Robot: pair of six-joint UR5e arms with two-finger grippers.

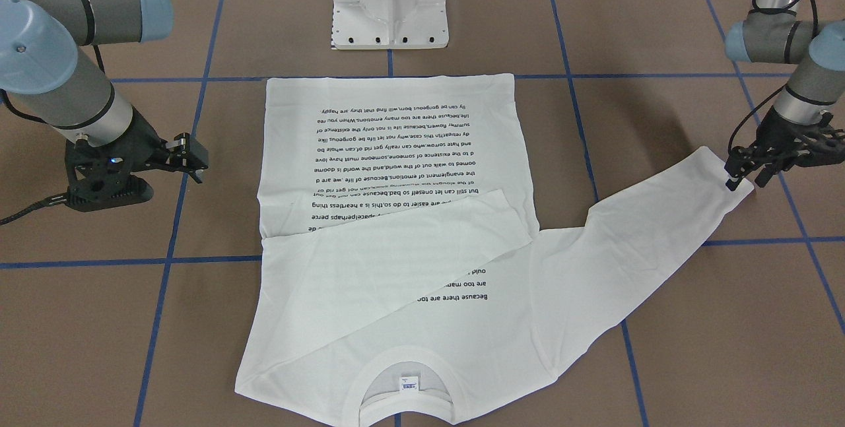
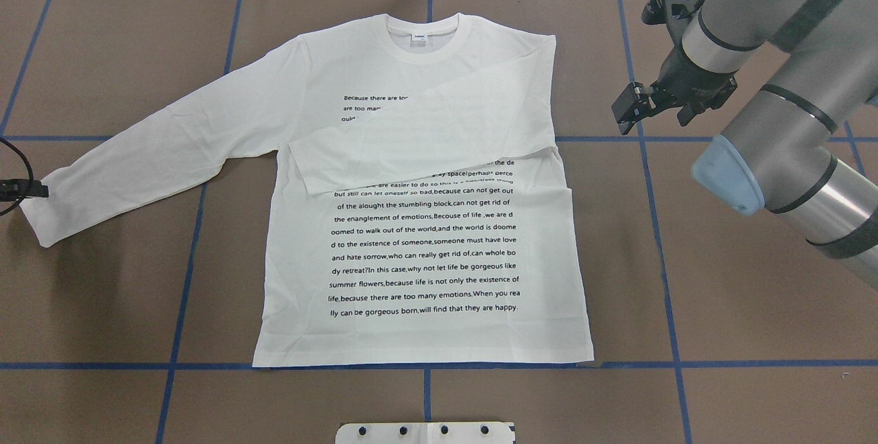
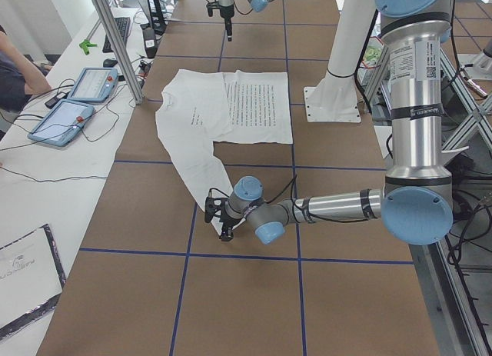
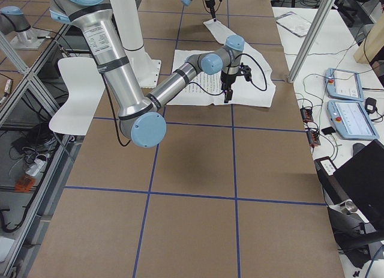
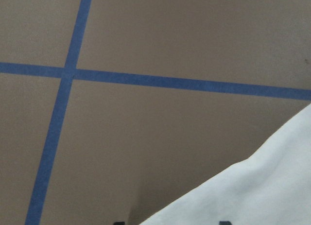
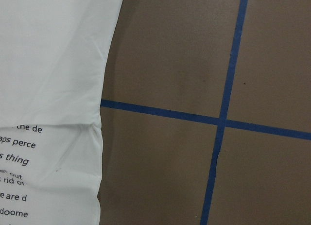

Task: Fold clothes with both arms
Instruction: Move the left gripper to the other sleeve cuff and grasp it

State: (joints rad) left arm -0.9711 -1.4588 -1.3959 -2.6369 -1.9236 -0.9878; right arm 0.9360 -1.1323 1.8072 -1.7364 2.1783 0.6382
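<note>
- Fingers point(image 1: 730, 181) of the left gripper point(image 1: 744, 179) are spread apart, low over the cuff point(image 1: 716, 164) of the outstretched sleeve point(image 2: 158, 149). In the wrist view both tips show with the cloth edge running between them; nothing pinched.
- Right gripper point(image 1: 191, 158) hangs over bare table just off the shirt's right side, holding nothing. Cannot tell how wide its fingers stand.
- Surface: brown table point(image 2: 754, 293), gridded with blue tape lines point(image 2: 658, 224). White pedestal base point(image 1: 391, 1) at the middle of the robot-side edge.
- Room: a light side bench runs along the operators' edge, with two tablets point(image 3: 94, 83) and cables. An aluminium post point(image 3: 115, 41) stands at that edge. A person's arm point(image 3: 19, 75) rests on the bench.
- White T-shirt point(image 2: 425, 252) lies flat at the table's middle, printed text up.
- Long axis runs from the robot-side edge to the operators' edge: hem near the pedestal, collar point(image 2: 422, 18) and neck label point(image 2: 417, 38) toward the operators.
- Right-hand sleeve point(image 2: 425, 142) is folded across the chest and covers part of the upper text lines.
- Left-hand sleeve reaches out toward the table's left end, slanting slightly back toward the robot's side.
</note>
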